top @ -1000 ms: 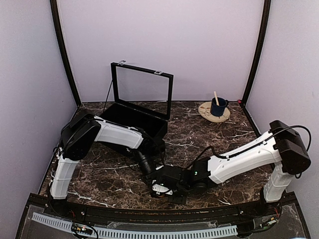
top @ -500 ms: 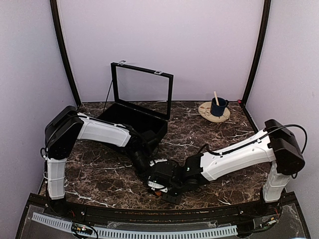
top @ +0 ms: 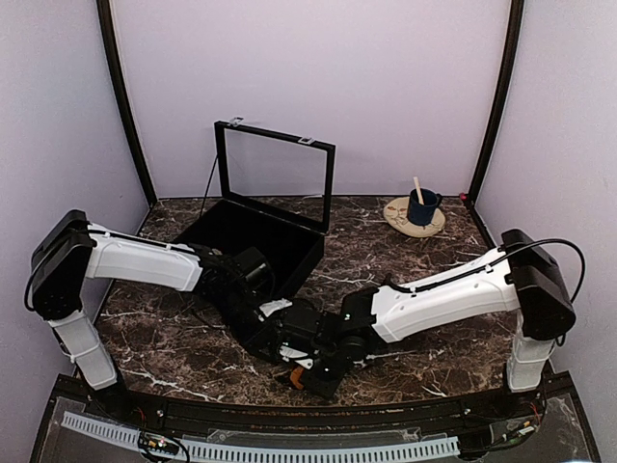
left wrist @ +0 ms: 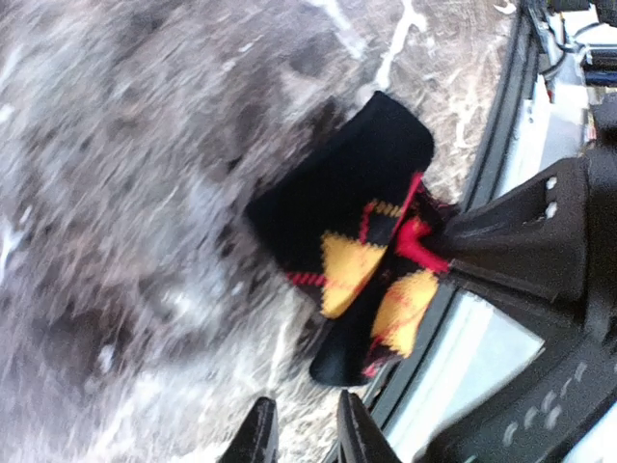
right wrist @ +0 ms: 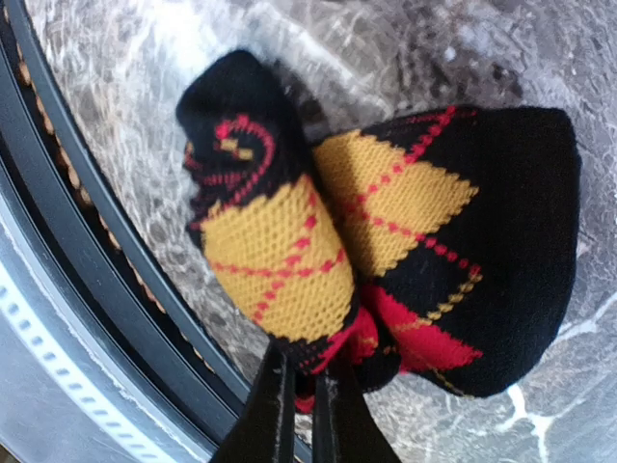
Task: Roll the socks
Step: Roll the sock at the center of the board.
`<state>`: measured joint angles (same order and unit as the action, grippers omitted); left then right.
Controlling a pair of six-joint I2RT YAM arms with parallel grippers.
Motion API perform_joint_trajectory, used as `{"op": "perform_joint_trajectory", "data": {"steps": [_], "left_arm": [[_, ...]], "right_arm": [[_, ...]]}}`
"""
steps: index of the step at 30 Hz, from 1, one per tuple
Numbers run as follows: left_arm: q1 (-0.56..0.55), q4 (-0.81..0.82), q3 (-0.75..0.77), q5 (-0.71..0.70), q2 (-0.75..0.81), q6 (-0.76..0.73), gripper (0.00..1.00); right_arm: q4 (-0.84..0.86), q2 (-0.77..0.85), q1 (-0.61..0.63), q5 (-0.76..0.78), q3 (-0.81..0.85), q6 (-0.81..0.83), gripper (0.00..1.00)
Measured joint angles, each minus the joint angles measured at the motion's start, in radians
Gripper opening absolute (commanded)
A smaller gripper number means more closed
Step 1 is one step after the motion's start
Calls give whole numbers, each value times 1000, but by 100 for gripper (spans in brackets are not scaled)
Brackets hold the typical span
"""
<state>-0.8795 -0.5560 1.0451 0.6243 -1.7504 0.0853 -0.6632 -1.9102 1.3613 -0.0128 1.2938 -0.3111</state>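
Top external view: marble-patterned table [top: 415, 265], bearing an open black box [top: 299, 246] with its lid raised, well beyond both sets of fingers. Socks [right wrist: 434, 222]: black argyle pair, bunched into two lobes and, by the look of it, only partly rolled. They sit directly ahead of the right gripper [right wrist: 301, 386] and over the table's near rim; whether they rest on the table or hang just above it cannot be told. The right jaws are clenched on a small fold of red-and-black fabric at the bundle's base. Left gripper [left wrist: 304, 410]: jaws slightly parted and grasping nothing, with the socks ahead of its tips and clear of them. Risk, as judged: the hold is on a thin edge only, so a pull or lift may slip the fold and let the bundle spring open. So near the rim, it could also fall off the table.
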Motion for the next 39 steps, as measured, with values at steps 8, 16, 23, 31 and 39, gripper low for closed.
{"op": "perform_joint_trajectory", "data": {"steps": [8, 16, 23, 31, 39], "left_arm": [[-6, 114, -179, -108, 175, 96, 24], [-88, 226, -274, -219, 308, 165, 24], [-233, 305, -335, -367, 397, 193, 24], [-347, 357, -343, -562, 438, 153, 25], [-447, 371, -257, -706, 270, 35, 25]], "right_arm": [[-28, -6, -68, -111, 19, -75, 0], [-39, -11, -147, -243, 19, -87, 0], [-43, -21, -199, -342, 22, -70, 0], [-45, -24, -251, -461, 6, -40, 0], [-46, -24, -272, -549, -25, -4, 0]]}}
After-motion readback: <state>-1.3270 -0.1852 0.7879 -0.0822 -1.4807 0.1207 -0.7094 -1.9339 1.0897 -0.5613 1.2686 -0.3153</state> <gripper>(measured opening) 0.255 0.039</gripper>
